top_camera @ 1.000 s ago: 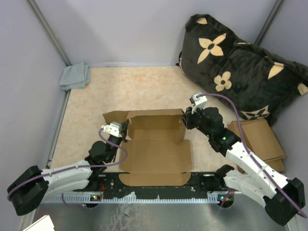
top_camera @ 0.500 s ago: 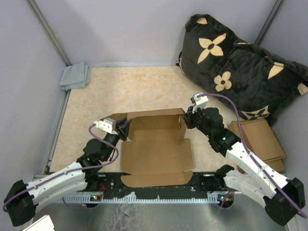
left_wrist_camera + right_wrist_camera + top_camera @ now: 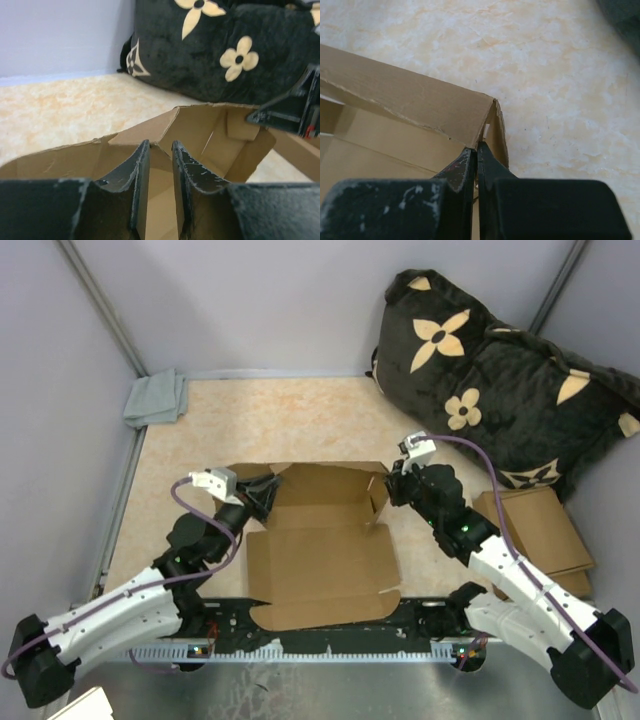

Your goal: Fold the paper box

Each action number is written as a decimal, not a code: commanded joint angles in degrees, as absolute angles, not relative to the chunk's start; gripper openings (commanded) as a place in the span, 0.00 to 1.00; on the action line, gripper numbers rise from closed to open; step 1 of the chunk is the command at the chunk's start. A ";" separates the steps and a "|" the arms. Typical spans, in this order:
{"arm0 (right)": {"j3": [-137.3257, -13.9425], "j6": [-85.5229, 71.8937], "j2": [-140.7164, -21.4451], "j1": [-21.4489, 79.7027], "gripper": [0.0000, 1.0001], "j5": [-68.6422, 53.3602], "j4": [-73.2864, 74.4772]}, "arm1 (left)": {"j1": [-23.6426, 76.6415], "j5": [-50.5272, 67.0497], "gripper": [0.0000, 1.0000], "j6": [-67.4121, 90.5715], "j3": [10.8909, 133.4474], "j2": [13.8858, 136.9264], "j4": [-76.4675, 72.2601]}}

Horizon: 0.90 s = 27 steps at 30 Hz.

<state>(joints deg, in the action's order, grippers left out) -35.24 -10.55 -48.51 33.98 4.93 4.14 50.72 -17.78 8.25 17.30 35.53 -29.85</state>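
Two rear corners engaged: left gripper (image 3: 268,495) has swung onto the left flap of the paper box (image 3: 320,550), fingers narrowly apart; right gripper (image 3: 385,490) stays pinched on its right wall. Box sits on the table (image 3: 250,420) between both arms, rear wall rising.

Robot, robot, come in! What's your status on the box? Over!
Copy. The left gripper open at the left flap. The right gripper shut on the far right corner of the paper box, far wall up. The cardboard stack off right, not in the way.
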 commanded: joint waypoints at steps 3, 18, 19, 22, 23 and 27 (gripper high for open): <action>-35.89 -10.33 -48.26 35.06 0.00 3.01 1.13 | 51.07 -13.32 0.31 9.97 37.54 48.24 -21.35; -37.04 -12.27 -48.40 35.16 0.00 9.79 -0.35 | 51.07 -19.85 0.34 16.25 27.58 41.36 -14.69; -37.19 -12.30 -48.42 35.16 0.00 10.29 -0.55 | 51.09 -19.71 0.34 16.44 27.36 41.53 -14.24; -38.13 -11.78 -48.86 35.16 0.00 11.08 -0.74 | 51.07 -18.22 0.34 17.17 26.66 42.42 -14.17; -38.52 -11.51 -49.13 35.16 0.00 11.27 -0.71 | 51.07 -17.70 0.35 17.45 26.51 42.73 -14.31; -40.00 -10.54 -50.70 35.16 0.00 12.68 -0.40 | 51.12 -16.89 0.41 18.16 25.91 44.03 -13.36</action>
